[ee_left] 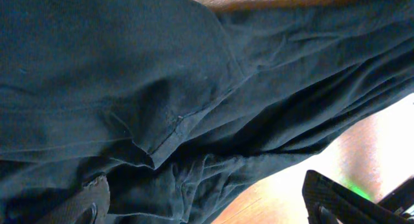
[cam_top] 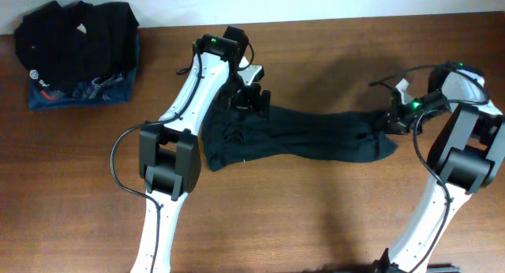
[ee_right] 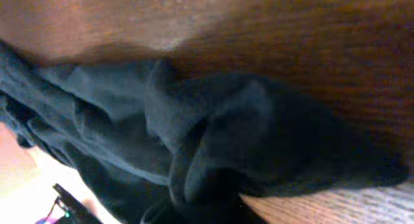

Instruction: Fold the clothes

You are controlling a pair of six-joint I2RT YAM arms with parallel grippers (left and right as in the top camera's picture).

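black clothes (cam_top: 300, 139), one soft dark garment, lie stretched across the wooden table (cam_top: 316, 218) between the two arms. the left gripper (cam_top: 251, 98) stands over its wider left part, jaws spread wide, holding nothing. the right gripper (cam_top: 397, 119) is closed on the bunched right end. a folded pile (cam_top: 79, 52) of other garments sits well apart at the far left corner

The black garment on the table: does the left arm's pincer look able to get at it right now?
Probably yes. The left pincer hangs open close over the black garment at its wider left end, with nothing between them. The right pincer pinches only the opposite end.
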